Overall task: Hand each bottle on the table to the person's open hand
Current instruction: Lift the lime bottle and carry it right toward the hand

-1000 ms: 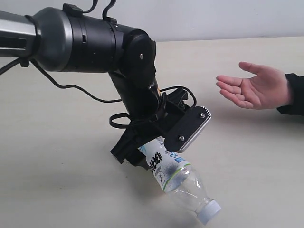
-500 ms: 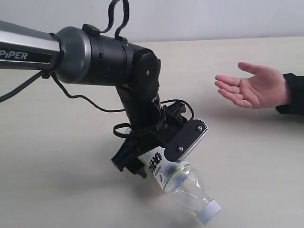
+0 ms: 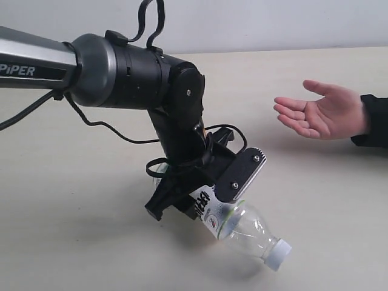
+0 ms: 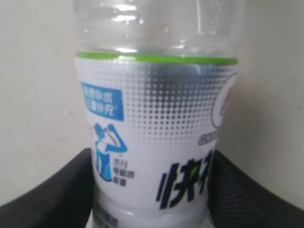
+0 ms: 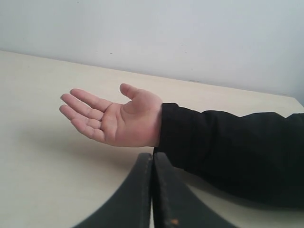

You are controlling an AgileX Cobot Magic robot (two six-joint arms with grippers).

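Observation:
My left gripper (image 3: 205,195) is shut on a clear bottle (image 3: 242,225) with a white label and a green band. It holds the bottle by the label end, tilted, with the white cap (image 3: 278,254) pointing down and to the right just above the table (image 3: 66,242). In the left wrist view the bottle (image 4: 156,118) fills the space between the two black fingers (image 4: 57,192). The person's open hand (image 3: 321,112) waits palm up at the right, apart from the bottle. My right gripper (image 5: 152,161) is shut and empty, well above the table, facing the hand (image 5: 116,118).
The dark sleeve (image 5: 228,152) lies across the table just beyond my right gripper. The left arm's black wrist and cables (image 3: 176,121) hang over the middle of the table. No other bottle shows in any view.
The left gripper has shifted a little to the right with the bottle. The bottle's cap end has swung up and rightward. The hand has stayed put.

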